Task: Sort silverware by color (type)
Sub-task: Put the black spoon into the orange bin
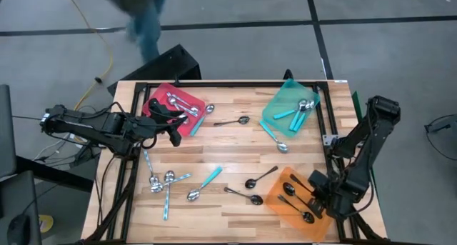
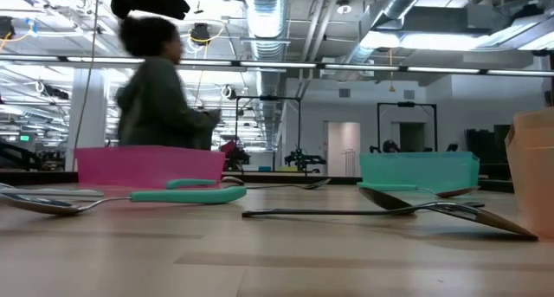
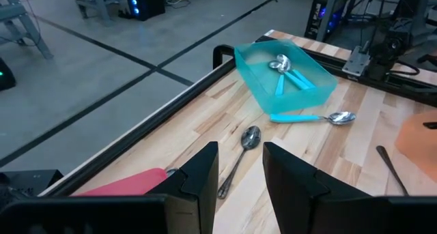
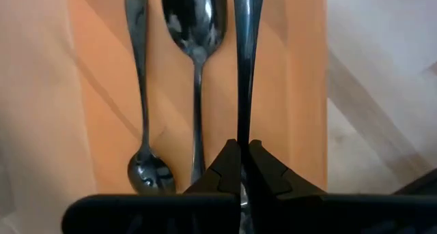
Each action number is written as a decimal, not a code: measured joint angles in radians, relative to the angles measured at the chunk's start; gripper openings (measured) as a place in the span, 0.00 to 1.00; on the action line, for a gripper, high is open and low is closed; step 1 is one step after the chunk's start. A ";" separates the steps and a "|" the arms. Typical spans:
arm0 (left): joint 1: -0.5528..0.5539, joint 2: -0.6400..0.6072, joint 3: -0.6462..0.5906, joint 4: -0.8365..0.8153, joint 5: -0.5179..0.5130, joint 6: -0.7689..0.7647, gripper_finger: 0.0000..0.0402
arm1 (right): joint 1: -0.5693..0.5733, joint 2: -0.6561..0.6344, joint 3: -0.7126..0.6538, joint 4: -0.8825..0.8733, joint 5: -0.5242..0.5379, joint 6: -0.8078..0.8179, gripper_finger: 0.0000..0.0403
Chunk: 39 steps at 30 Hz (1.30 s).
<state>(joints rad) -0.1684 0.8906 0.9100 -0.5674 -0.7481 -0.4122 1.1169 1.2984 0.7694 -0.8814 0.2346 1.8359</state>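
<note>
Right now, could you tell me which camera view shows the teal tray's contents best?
The left wrist view: it looks down into the teal tray from nearby. The high view shows it smaller; the low view shows only its side wall; the right wrist view misses it.

I see a red tray (image 1: 158, 100) at the wooden worktop's (image 1: 235, 141) far left, a teal tray (image 1: 284, 102) at its far right and an orange tray (image 1: 280, 200) at the near right. A person (image 2: 156, 93) passes behind the worktop. A yellow cable (image 1: 100, 52) lies on the grey floor.

Glossy black metal spoons (image 4: 194, 70) lie in a translucent orange plastic tray (image 4: 102, 91); the desk (image 1: 228, 148) is pale, smooth, jointed wood.
</note>
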 joint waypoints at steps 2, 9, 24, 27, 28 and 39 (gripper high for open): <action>0.000 0.000 0.000 0.000 0.000 0.000 0.25 | 0.000 0.000 -0.016 0.012 -0.001 0.000 0.07; 0.000 0.000 0.000 0.000 0.000 0.000 0.25 | 0.002 -0.001 -0.082 0.111 -0.002 0.021 0.07; 0.000 0.000 0.000 0.000 -0.001 0.008 0.25 | -0.007 -0.001 -0.156 0.209 -0.002 0.023 0.07; 0.000 0.000 0.000 -0.001 -0.001 0.008 0.25 | -0.007 -0.001 -0.158 0.210 -0.002 0.018 0.07; 0.000 0.000 0.000 -0.001 -0.001 0.008 0.25 | -0.007 -0.001 -0.158 0.208 -0.002 0.018 0.07; 0.000 0.000 0.000 -0.001 -0.019 0.008 0.25 | -0.014 -0.001 -0.158 0.206 -0.026 -0.012 0.07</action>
<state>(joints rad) -0.1684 0.8906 0.9100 -0.5682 -0.7672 -0.4042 1.1034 1.2976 0.6113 -0.6758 0.2084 1.8236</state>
